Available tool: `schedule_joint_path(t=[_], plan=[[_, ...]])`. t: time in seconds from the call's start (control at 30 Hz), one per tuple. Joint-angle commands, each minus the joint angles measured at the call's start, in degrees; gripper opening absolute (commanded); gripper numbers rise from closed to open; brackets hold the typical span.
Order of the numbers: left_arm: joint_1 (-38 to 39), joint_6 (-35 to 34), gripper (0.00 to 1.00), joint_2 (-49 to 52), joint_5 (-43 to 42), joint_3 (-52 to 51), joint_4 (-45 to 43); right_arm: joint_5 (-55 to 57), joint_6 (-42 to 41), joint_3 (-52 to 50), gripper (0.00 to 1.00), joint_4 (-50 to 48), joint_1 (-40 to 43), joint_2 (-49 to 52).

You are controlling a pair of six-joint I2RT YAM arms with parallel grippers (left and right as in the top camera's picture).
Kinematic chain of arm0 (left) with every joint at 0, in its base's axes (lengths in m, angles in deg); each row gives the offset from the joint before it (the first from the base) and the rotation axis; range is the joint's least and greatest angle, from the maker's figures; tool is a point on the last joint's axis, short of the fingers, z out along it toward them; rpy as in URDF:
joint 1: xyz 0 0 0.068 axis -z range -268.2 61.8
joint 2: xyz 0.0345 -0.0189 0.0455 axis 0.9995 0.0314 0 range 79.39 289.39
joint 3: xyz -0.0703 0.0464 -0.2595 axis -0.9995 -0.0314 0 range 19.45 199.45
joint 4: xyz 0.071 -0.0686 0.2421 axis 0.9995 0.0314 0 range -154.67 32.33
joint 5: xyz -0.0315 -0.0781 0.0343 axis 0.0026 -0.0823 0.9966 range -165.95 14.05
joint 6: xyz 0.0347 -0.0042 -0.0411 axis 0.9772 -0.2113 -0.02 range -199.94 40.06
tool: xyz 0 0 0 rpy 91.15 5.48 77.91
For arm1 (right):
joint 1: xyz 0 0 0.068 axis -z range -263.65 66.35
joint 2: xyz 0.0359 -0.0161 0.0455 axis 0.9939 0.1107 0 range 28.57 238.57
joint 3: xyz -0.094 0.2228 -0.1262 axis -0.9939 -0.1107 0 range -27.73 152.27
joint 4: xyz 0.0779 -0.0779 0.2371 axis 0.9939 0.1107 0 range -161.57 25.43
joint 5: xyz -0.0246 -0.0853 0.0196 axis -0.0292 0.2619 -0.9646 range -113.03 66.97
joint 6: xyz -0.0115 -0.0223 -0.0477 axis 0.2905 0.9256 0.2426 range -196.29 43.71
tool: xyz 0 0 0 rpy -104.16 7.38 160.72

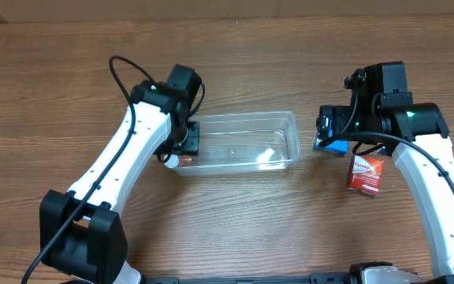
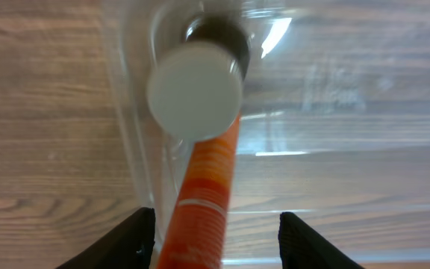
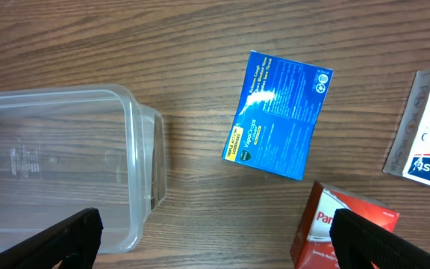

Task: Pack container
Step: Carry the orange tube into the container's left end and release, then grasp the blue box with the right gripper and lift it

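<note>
The clear plastic container (image 1: 247,142) lies in the middle of the table; it also shows in the left wrist view (image 2: 327,97) and the right wrist view (image 3: 58,164). My left gripper (image 1: 186,146) (image 2: 219,239) hangs over its left end. Its jaws are open around an orange tube (image 2: 207,179) with a white cap (image 2: 195,90), and there is a gap to the right finger. The tube's cap end (image 1: 172,160) is at the container's left wall. My right gripper (image 1: 333,130) (image 3: 215,235) is wide open and empty, above the table just right of the container.
A blue box (image 3: 278,116) (image 1: 336,147) lies flat right of the container. A red box (image 3: 342,228) (image 1: 366,173) sits beside the right finger. A white box (image 3: 428,127) lies at the right edge of the right wrist view.
</note>
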Motion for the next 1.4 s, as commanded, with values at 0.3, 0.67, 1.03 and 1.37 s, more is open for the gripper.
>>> schedule_joint_path(t=[0.3,0.67,1.03,1.37], plan=[[-1.57,0.24,0.58,-2.10,4.66,20.72,8.46,1.46,-1.01,1.64,1.00,0.17,0.13,-0.15],[-18.99,-0.17,0.80,-12.66,0.11,22.58,9.44,11.76,-4.42,16.35,1.00,3.13,1.88,6.36],[-19.96,-0.13,0.86,-12.48,-0.09,22.51,9.42,10.45,-7.13,16.28,1.00,3.13,3.34,28.28],[-19.96,-0.15,0.86,-12.48,-0.11,22.51,9.27,7.72,-7.13,16.22,1.00,3.10,3.34,37.59]])
